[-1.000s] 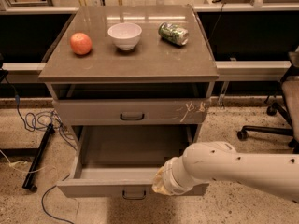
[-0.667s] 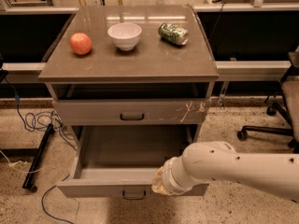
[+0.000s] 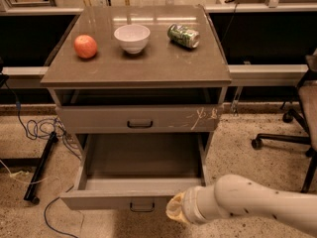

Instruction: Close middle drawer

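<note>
Grey-brown middle drawer (image 3: 101,201) stands open, gripper (image 3: 174,210) at its front, grip untellable; chair (image 3: 308,103) nearby.

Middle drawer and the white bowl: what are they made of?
The middle drawer: grey-brown matte panels, likely laminate or painted metal; no grain shows. The bowl: smooth white with a faint sheen, ceramic or plastic. The gripper sits low at the drawer front, right of its handle.

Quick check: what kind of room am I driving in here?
Probably an office or lab: rolling office chair, loose cables on speckled floor. The gripper sits at the front of the open middle drawer.
</note>
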`<state>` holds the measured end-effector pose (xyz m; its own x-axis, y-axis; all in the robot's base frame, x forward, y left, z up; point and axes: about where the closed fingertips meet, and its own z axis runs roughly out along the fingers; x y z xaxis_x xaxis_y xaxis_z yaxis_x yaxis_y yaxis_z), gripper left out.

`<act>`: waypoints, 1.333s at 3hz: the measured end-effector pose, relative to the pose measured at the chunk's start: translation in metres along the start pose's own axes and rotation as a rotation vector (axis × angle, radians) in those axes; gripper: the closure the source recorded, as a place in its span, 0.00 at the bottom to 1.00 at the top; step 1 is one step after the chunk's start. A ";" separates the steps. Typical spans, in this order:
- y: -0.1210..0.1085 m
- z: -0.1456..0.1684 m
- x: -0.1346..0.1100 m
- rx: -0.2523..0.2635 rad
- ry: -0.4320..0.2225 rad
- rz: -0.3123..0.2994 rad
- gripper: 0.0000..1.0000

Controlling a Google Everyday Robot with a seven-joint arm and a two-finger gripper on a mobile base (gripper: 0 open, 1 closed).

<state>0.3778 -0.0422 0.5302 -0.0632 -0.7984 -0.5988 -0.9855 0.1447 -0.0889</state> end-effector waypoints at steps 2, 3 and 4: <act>-0.004 0.039 0.053 0.060 -0.074 0.058 1.00; -0.030 0.062 0.065 0.084 -0.061 0.069 1.00; -0.046 0.087 0.075 0.075 -0.032 0.090 1.00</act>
<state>0.4322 -0.0584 0.4203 -0.1445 -0.7611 -0.6323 -0.9613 0.2594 -0.0924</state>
